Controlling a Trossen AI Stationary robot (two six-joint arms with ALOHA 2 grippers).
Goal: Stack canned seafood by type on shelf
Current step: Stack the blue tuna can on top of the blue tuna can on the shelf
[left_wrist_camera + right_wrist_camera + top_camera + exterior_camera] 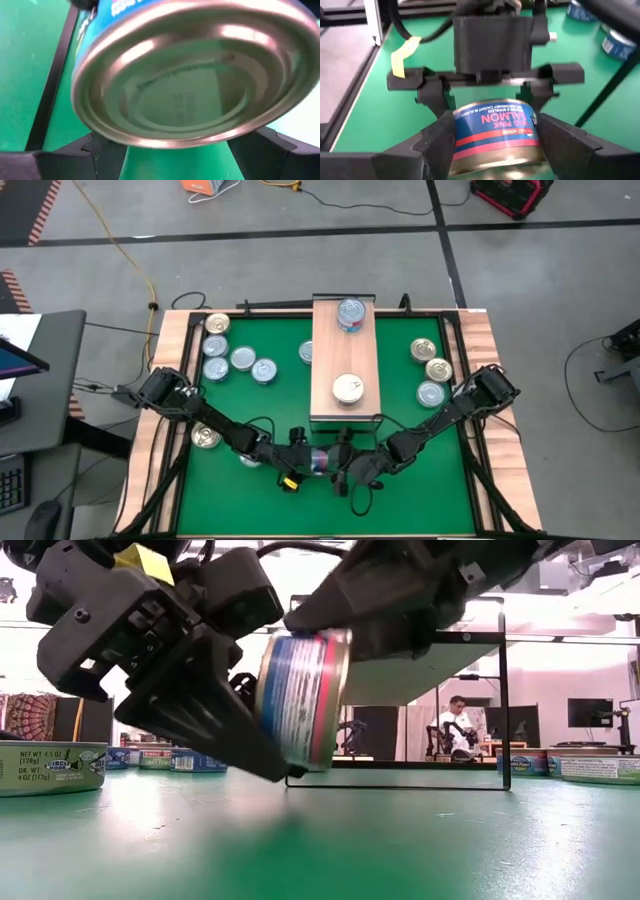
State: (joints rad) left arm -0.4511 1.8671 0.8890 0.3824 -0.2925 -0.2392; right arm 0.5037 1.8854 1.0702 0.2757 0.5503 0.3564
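In the near half of the green mat, just in front of the long light-wood shelf, a blue-labelled round salmon tin is held tilted on edge above the mat. It is gripped by the left gripper and by the right gripper, each with fingers clamped on it.

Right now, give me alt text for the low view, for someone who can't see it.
Two dark robot grippers, the left gripper and the right gripper, meet around one blue-labelled can tipped on edge just above the green mat. More cans sit flat at both sides, and a person sits far behind.
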